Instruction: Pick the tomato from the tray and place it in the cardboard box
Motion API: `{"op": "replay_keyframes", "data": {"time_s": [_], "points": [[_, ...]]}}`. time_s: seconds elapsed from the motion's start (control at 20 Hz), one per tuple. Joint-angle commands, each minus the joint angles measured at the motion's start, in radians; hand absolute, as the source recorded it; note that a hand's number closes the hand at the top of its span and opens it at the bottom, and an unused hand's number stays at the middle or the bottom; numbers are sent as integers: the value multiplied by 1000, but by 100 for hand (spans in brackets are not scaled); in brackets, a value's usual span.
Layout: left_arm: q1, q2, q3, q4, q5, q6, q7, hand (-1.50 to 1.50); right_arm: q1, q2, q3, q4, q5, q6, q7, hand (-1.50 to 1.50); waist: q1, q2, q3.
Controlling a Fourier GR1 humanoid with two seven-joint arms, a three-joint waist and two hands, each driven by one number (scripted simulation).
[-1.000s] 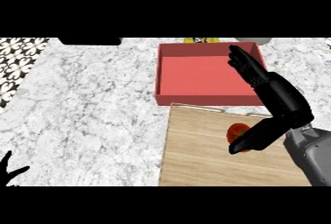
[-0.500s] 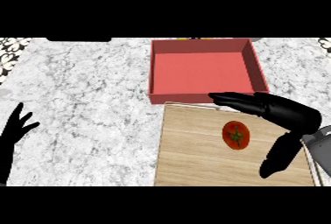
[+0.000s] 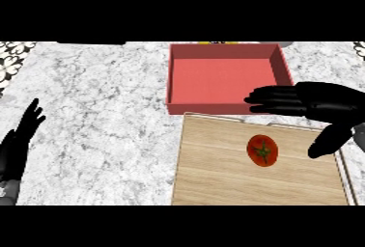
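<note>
- Counter (image 3: 107,120): white-grey veined marble, flat and polished, running under everything.
- Tray (image 3: 214,178): pale wood with straight grain, rectangular with a low rim, lying just in front of the box.
- Box (image 3: 221,77): red, square and open-topped, with upright walls and a bare floor.
- Right hand (image 3: 321,103): black and open, holding nothing. Its straight fingers reach left over the tray's far edge and its thumb hangs down to the right of the tomato, apart from it.
- Left hand (image 3: 18,149): open, fingers up, resting at the view's left edge.
- Tomato (image 3: 262,150): red, oval, smooth-skinned with a green stem star, lying about midway across the tray. It is probably light, soft, easily bruised and apt to roll, so it is best held across its widest middle, thumb opposite fingers.
</note>
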Motion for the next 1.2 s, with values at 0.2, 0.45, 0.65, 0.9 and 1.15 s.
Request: {"op": "replay_keyframes", "data": {"time_s": [0.2, 0.45, 0.65, 0.9, 1.15], "points": [[-85, -45, -1, 123, -26, -9, -34, 0, -190, 22, 191, 86, 320, 35, -56, -150, -3, -7, -3], [-85, -28, 56, 207, -10, -46, -92, 0, -199, 62, 270, 50, 450, 59, 33, -150, -24, -15, -3], [-107, -46, 32, 139, -49, -24, 17, 0, -181, 144, 303, 79, 523, 92, 98, -150, -27, -18, -2], [-45, -36, 90, 135, -31, -80, -62, 0, -175, 189, 272, 114, 623, 88, 87, -150, -26, -19, -2], [-80, -60, 89, 114, -67, -78, -9, 0, -160, 279, 263, 228, 712, 39, 67, -150, -21, -17, -2]]}}
